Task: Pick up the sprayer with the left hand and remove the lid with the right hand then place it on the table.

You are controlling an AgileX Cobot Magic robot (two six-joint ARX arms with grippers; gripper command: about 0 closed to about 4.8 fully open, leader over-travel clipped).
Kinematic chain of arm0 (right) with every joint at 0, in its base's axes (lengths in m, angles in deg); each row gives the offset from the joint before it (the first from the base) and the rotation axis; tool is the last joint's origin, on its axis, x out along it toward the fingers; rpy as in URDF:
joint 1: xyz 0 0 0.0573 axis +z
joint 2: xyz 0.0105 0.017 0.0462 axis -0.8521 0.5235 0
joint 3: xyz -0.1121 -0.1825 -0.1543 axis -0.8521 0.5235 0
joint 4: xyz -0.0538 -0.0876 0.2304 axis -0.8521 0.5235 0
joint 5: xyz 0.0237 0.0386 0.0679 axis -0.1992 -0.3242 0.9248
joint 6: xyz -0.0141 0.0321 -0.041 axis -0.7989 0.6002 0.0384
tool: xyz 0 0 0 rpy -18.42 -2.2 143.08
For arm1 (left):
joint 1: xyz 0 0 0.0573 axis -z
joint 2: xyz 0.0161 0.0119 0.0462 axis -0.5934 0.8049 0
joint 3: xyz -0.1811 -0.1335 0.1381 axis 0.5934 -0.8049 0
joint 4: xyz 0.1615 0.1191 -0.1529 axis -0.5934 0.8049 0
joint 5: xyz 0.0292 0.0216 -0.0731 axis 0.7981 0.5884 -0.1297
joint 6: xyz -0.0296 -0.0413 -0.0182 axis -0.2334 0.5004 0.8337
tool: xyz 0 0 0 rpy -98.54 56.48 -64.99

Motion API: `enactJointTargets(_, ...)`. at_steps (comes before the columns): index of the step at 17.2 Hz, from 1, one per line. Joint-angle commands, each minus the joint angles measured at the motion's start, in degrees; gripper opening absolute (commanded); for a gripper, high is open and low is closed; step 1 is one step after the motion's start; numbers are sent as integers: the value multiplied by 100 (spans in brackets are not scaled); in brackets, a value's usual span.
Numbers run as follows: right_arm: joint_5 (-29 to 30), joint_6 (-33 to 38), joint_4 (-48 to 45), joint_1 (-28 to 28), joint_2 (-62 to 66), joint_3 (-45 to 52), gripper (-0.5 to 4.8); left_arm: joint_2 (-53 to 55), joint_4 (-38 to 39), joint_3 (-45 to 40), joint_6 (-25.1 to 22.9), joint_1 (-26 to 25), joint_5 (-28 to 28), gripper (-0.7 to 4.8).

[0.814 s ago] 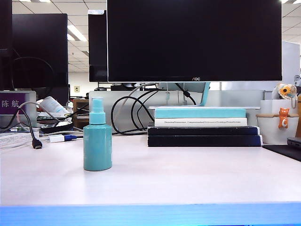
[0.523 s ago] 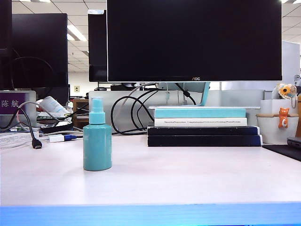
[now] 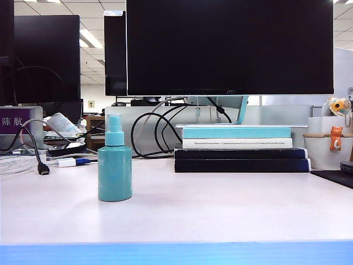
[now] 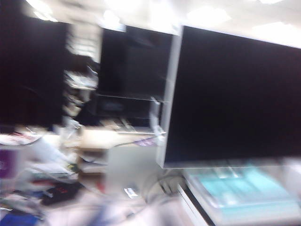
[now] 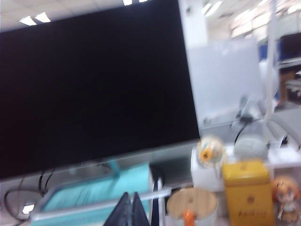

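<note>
Sprayer (image 3: 115, 164) stands upright on table (image 3: 220, 210), left part, nearer front edge than back, alone, nothing touching it. Lid: can't make out a separate clear cap over the nozzle. Contents not visible, body opaque teal.

Ext view only: sprayer, tabletop, blue front edge. No arm in it.

Back edge: monitor (image 3: 229, 47), book stack (image 3: 240, 149) under it, white pot (image 3: 325, 149) w/ orange cat figure at back right.

R wrist view: right hand gripper (image 5: 128, 211) tips pressed together, holding nothing, aimed at monitor and books; also shows yellow tin (image 5: 248, 190), unseen in ext view.

L wrist view: blurred; left hand gripper tips at bottom edge, slightly apart.
</note>
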Motion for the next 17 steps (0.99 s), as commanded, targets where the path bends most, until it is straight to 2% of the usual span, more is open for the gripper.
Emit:
enactJointTargets(1, 610, -24, -216, 4, 1394, -907, -3, 1873, -68, 741, -848, 4, -1451, 479)
enactJointTargets(2, 1163, -17, -205, 4, 1919, -1215, -3, 2398, -136, 813, -1287, 4, -1768, 479)
enactJointTargets(4, 2426, -9, -181, 2, 2898, -1805, 0, 3346, -234, 820, -2601, 4, -2662, 479)
enactJointTargets(5, 3333, 48, -166, 0, 3659, -2234, 11, 4017, -310, 820, -3482, 4, -3254, 479)
enactJointTargets(6, 3622, 96, -142, -2, 3947, -2396, 58, 4214, -319, 820, -3679, 4, -3383, 479)
enactJointTargets(7, 4074, 234, -114, -7, 4435, -2658, 199, 4688, -317, 820, -4019, 4, -3493, 479)
enactJointTargets(8, 4763, 275, -55, -44, 4975, -2938, 310, 5160, -315, 820, -4120, -4, -3709, 479)
enactJointTargets(11, 6028, 273, -61, -232, 5792, -3241, 311, 5910, -522, 820, -4273, -2, -4234, 479)
enactJointTargets(17, 6400, 232, -57, -387, 6290, -3239, 311, 6360, -671, 820, -4306, -2, -4245, 479)
